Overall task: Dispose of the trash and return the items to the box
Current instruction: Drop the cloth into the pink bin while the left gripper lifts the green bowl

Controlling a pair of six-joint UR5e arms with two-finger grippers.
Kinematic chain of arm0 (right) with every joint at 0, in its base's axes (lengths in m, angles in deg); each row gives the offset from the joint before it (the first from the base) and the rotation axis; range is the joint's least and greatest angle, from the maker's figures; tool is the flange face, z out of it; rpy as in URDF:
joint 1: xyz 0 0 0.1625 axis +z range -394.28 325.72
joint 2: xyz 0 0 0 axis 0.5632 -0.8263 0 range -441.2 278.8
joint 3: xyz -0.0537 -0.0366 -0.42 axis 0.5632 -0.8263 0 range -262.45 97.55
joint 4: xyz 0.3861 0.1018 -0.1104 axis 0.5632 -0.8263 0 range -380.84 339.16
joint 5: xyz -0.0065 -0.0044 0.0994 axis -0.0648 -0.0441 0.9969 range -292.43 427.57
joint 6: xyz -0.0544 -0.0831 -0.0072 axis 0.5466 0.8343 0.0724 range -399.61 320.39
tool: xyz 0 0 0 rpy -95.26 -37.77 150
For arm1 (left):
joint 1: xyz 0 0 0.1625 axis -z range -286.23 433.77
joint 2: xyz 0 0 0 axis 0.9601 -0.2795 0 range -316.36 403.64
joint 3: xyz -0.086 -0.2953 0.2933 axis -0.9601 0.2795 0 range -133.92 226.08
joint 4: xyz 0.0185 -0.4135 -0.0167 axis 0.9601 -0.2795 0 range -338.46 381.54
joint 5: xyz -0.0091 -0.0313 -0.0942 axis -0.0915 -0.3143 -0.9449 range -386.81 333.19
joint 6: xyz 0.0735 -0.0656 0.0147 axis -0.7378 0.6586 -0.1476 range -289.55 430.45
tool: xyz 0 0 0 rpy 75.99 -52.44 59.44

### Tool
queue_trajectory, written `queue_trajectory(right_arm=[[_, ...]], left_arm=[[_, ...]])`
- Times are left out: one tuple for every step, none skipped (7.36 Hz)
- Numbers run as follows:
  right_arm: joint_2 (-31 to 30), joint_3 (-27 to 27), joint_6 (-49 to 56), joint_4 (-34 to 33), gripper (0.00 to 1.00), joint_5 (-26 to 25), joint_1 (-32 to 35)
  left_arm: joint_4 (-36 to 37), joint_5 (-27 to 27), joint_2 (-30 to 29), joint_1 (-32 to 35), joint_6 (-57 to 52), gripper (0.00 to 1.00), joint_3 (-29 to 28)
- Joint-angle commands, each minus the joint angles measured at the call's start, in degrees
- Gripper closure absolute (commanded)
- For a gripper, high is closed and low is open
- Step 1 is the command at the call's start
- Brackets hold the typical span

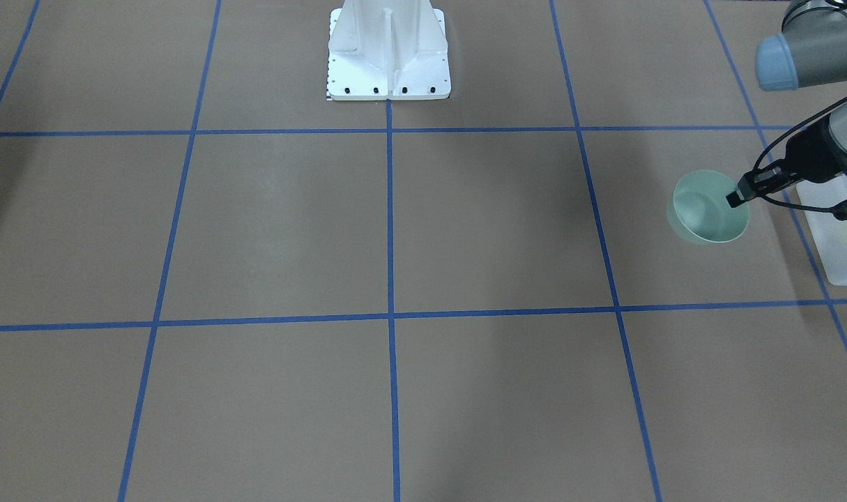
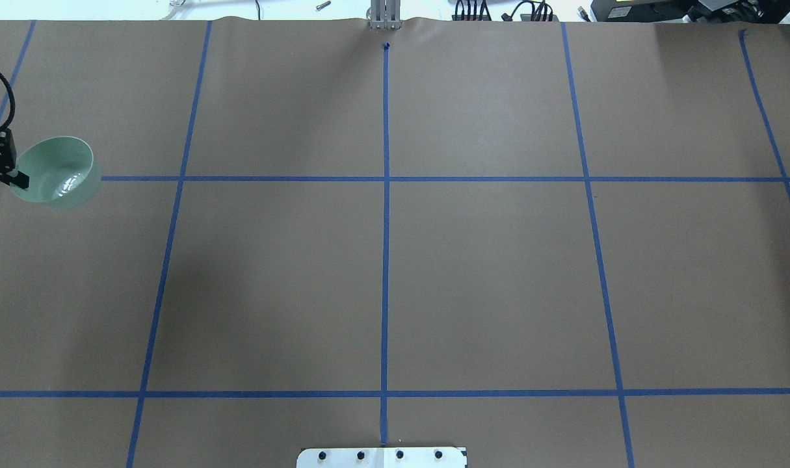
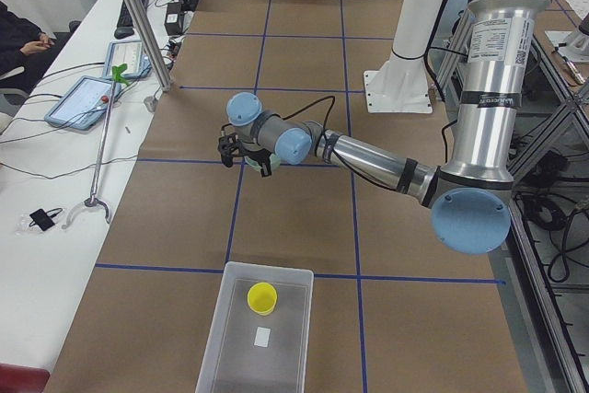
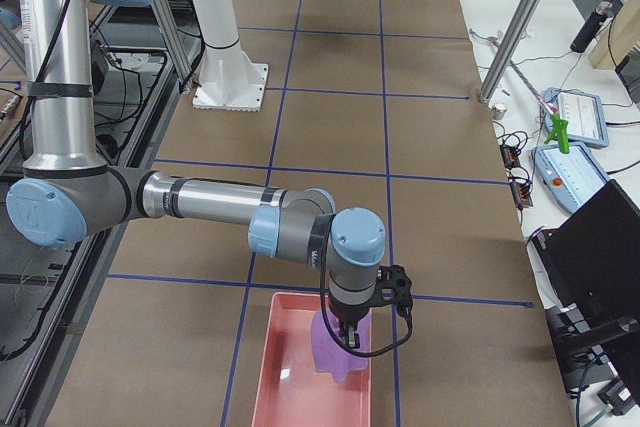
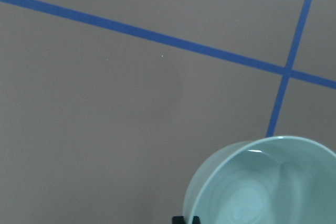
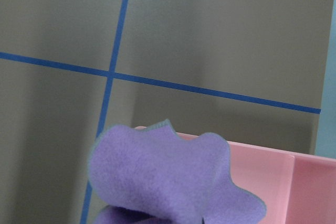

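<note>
My left gripper (image 1: 737,195) is shut on the rim of a pale green bowl (image 1: 709,208) and holds it well above the table; both also show in the overhead view, the gripper (image 2: 11,175) and the bowl (image 2: 56,172). The frosted-white box (image 3: 276,338) stands beside it, with the yellow cup (image 3: 261,297) and a small white piece inside. My right gripper (image 4: 345,332) is shut on a purple cloth (image 6: 163,171) and holds it over a pink tray (image 6: 262,182).
The white post's foot (image 1: 388,56) stands at the table's middle near edge. Blue tape lines grid the brown table. The box's corner (image 1: 838,237) shows at the right edge of the front view. Operators' tablets and cables lie past the far edge.
</note>
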Motion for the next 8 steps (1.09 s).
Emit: queue_trajectory(right_arm=[[-2.6, -1.4, -0.6, 7.3, 0.00, -1.2, 0.0], [-2.6, -0.8, -0.6, 8.5, 0.00, 0.7, 0.0], [-2.6, 1.3, -0.7, 8.5, 0.00, 4.4, 0.0], [-2.6, 2.8, -0.8, 8.3, 0.00, 8.1, 0.1], [-2.7, 3.8, -1.1, 8.2, 0.00, 11.1, 0.0], [-2.6, 5.6, -2.1, 7.8, 0.00, 12.6, 0.0], [-2.6, 7.9, -5.5, 7.6, 0.00, 13.2, -0.9], [-2.6, 9.8, -8.9, 7.6, 0.00, 13.9, -2.6]], left_arm=[[7.4, 0.0, -1.5, 4.9, -8.5, 1.00, -0.3], [10.7, 0.2, -1.6, 7.9, -14.7, 1.00, -0.9], [11.7, 0.3, -1.6, 12.0, -19.5, 1.00, -3.3], [11.7, 0.4, -1.6, 16.4, -23.9, 1.00, -6.3], [11.6, 0.9, -1.5, 20.0, -28.5, 1.00, -9.7], [11.6, 1.0, -1.5, 23.9, -33.2, 1.00, -13.9], [10.9, 0.9, -1.3, 27.9, -36.1, 1.00, -19.4], [10.4, 0.9, -0.6, 30.7, -38.1, 1.00, -24.3]])
